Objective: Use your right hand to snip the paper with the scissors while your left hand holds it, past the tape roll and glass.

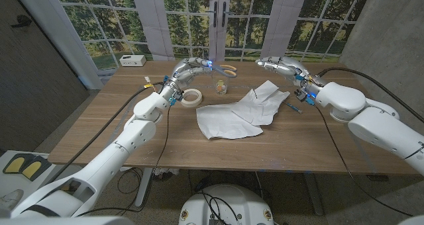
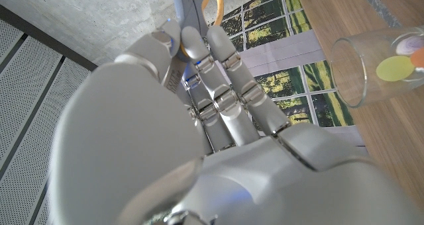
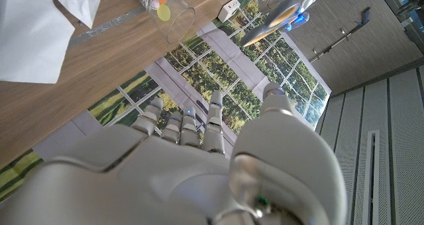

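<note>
A wooden table stands before a wall printed with a window onto green trees, and we see the robot's two white arms reaching in from the near corners. Largest on the tabletop is the paper, a creased white sheet lying loose near the middle, touched by neither hand; a corner of it also appears in the right wrist view. The left hand is raised over the far side of the table, just beyond the tape roll, and we see its fingers drawn together around the scissors, whose orange handles stick out toward the middle of the far edge and show again past the fingertips in the left wrist view. The right hand hovers above the table's far right part, beyond the paper, with its fingers held straight and side by side and nothing in its grasp. The glass stands upright between the tape roll and the paper, with small coloured pieces inside, and it shows as well in the left wrist view and the right wrist view. A small white box sits at the far left corner of the table.
</note>
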Available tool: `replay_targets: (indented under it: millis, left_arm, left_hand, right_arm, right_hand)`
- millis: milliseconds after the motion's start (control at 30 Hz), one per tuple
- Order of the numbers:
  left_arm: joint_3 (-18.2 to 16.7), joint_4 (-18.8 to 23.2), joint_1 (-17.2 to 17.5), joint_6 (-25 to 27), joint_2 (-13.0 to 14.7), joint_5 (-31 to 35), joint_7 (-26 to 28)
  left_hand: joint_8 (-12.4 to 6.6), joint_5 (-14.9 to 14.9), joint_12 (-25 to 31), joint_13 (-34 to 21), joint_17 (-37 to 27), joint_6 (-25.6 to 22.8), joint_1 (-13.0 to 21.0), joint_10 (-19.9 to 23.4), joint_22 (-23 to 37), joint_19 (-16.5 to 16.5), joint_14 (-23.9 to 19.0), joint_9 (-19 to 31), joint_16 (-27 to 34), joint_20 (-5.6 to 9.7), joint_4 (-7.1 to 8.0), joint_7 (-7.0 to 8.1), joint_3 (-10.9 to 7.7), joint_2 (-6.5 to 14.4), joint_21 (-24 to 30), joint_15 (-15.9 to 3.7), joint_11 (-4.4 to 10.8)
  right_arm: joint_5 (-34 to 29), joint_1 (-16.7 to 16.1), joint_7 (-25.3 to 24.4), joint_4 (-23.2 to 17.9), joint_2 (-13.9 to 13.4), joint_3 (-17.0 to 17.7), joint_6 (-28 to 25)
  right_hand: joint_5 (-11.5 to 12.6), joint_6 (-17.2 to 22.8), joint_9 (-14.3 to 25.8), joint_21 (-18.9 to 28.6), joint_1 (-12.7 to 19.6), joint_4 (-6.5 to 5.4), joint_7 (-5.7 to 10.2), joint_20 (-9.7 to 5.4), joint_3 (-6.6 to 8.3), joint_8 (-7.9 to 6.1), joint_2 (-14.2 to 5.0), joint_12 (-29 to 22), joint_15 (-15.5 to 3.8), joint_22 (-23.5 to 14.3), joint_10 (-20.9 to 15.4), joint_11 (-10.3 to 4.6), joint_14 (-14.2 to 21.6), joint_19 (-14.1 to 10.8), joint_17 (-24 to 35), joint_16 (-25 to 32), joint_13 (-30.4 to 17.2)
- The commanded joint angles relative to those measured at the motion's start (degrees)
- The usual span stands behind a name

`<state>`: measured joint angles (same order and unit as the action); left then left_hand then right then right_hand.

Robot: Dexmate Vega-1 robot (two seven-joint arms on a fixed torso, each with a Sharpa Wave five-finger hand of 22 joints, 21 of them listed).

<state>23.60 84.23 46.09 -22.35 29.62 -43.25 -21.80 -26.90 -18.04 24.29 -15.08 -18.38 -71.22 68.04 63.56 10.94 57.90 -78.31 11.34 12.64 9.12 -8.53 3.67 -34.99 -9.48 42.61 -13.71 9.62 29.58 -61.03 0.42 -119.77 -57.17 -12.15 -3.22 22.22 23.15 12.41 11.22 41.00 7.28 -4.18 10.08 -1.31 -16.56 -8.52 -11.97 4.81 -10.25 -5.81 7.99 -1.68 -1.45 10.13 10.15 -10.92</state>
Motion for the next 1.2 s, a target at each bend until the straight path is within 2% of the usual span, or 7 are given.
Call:
replay_targets:
  millis: [33, 100, 267, 667, 1033, 1200]
  left_arm:
    - [0.3, -0.2, -0.2, -0.3, -0.2, 0.6, 0.1]
    - [0.3, -0.3, -0.3, -0.8, -0.2, 1.1, 0.0]
    - [0.7, -2.4, -1.2, -1.9, -1.0, -0.3, -3.3]
    - [1.3, -2.8, -1.7, -2.1, -1.4, 1.2, -2.3]
    - [1.7, -3.3, -2.1, -2.0, -1.9, 1.6, -2.0]
    - [1.8, -3.1, -2.0, -1.7, -1.9, 1.7, -1.7]
  left_hand:
    - [0.15, -0.5, 0.3, -11.6, 0.0, -0.4, 0.2, 2.2, 0.0, -0.2, 0.2, 0.3, 0.2, 0.93, 0.52, -0.23, -0.74, 0.4, 0.3, 0.14, 1.53]
    - [0.23, -0.5, 0.2, -11.5, -0.1, -0.4, 0.2, 2.2, 0.0, -0.2, 0.2, 0.3, 0.2, 0.93, 0.52, -0.21, -0.75, 0.4, 0.4, 0.13, 1.53]
    - [0.27, -0.5, 0.2, -11.5, -0.1, -0.4, 0.1, 2.2, 0.0, -0.3, 0.2, 0.3, 0.2, 0.93, 0.55, -0.12, -0.76, 0.4, 0.5, 0.14, 1.53]
    - [0.52, -0.5, 0.1, -11.6, -0.1, -0.4, 0.1, 2.2, 0.0, -0.5, 0.2, 0.4, 0.2, 0.96, 0.55, 0.0, -0.8, 0.4, 0.8, 0.15, 1.59]
    - [0.7, -0.4, -0.1, -11.5, -0.1, -0.4, -0.1, 2.2, 0.1, -0.6, 0.0, 0.4, 0.3, 1.03, 0.64, -0.05, -0.8, 0.5, 1.0, 0.19, 1.6]
    - [0.76, -0.4, -0.1, -11.5, -0.1, -0.4, -0.1, 2.1, 0.1, -0.6, -0.1, 0.5, 0.4, 1.09, 0.65, 0.08, -0.81, 0.6, 1.2, 0.2, 1.63]
  right_arm:
    - [-0.6, 1.9, -0.7, -4.2, -2.7, 0.3, -6.8]
    - [-0.6, 2.1, -1.1, -5.1, -3.2, 0.3, -8.2]
    - [-0.6, 2.4, -1.6, -7.0, -4.3, 0.5, -11.0]
    - [-0.3, 2.4, -2.1, -11.1, -6.9, 1.6, -15.5]
    - [-1.4, 4.4, -1.0, -10.9, -6.9, 0.0, -15.8]
    - [-1.8, 6.1, 0.6, -10.3, -6.9, -1.2, -15.6]
  right_hand:
    - [-0.1, 1.4, 0.4, 0.1, 1.0, 0.27, -1.32, 0.94, 0.61, -0.58, -0.18, 0.0, 0.7, -0.2, 0.0, 0.38, -0.4, 0.1, 0.0, -0.1, 0.0]
    - [-0.1, 2.0, 0.5, 0.2, 1.2, 0.37, -1.73, 1.58, 0.73, -0.8, -0.14, 0.0, 0.92, -0.2, 0.1, 0.75, -0.4, 0.0, 0.0, 0.0, 0.0]
    - [0.0, 3.0, 0.6, 0.2, 1.8, 0.63, -1.88, 2.07, 0.99, -1.2, -0.1, -0.1, 1.38, -0.2, 0.1, 0.93, 0.0, 0.0, 0.0, 0.2, 0.0]
    - [-0.1, 4.5, 0.9, 0.1, 3.1, 1.09, -2.51, 2.26, 1.55, -1.81, -0.09, -0.3, 2.57, -0.2, -0.1, 1.62, 0.2, 0.4, 0.0, 0.3, 0.0]
    - [0.0, 4.7, 1.1, -0.3, 4.1, 1.45, -2.66, 2.28, 1.93, -1.94, 0.11, -0.2, 2.96, -0.2, 0.3, 1.59, -0.9, 1.4, 0.0, 0.0, 0.1]
    - [0.1, 4.1, 1.3, -0.3, 4.9, 1.67, -3.2, 2.24, 2.23, -1.74, 0.16, -0.2, 3.06, -0.2, 0.5, 1.87, -1.4, 1.7, 0.0, -0.1, 0.1]
